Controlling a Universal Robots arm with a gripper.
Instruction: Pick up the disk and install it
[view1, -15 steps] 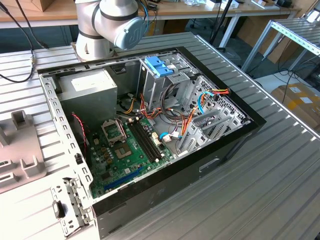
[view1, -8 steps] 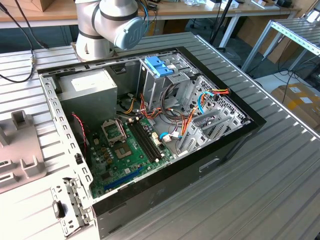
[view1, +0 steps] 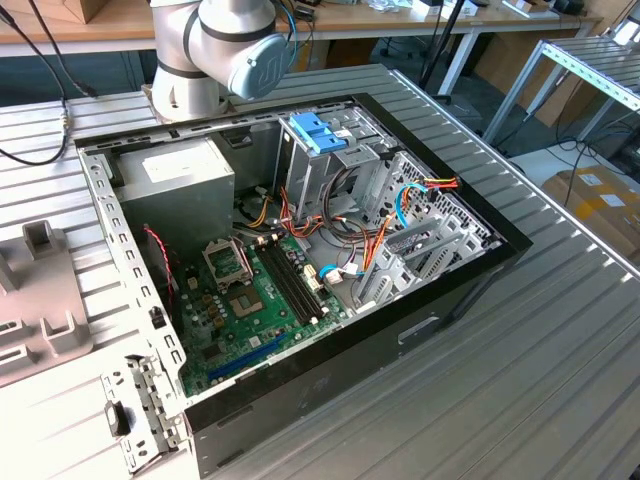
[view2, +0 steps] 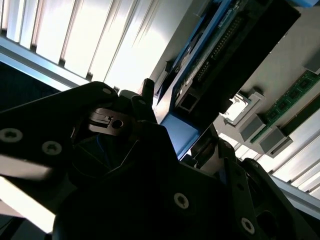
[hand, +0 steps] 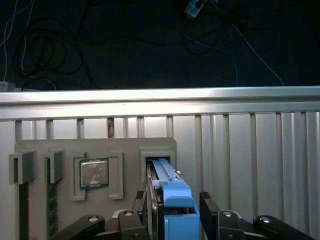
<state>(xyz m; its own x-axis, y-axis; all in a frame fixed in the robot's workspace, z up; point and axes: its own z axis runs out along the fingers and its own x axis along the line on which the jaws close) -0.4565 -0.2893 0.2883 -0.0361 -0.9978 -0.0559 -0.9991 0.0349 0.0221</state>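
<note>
The disk (hand: 176, 196), silver metal in a bright blue carrier with a blue tab, stands on edge in a slot of a grey fixture plate (hand: 65, 150). In the first wrist view my gripper (hand: 177, 207) straddles it. One dark finger (hand: 144, 210) lies against the metal side. The other finger (hand: 210, 207) stands a narrow gap off the blue tab. The second wrist view looks along the disk (view2: 182, 131) between the same fingers of the gripper (view2: 177, 120). The open computer case (view1: 470, 270) lies in the exterior view, with its drive cage (view1: 330, 170) at the back.
A processor chip (hand: 94, 173) and a memory stick (hand: 50, 200) sit in other pockets of the fixture. Inside the case are the grey power supply (view1: 180, 180), the motherboard (view1: 250, 300), loose cables (view1: 370, 240) and a pale blue latch (view1: 318, 132). The arm's base (view1: 215, 50) stands behind the case.
</note>
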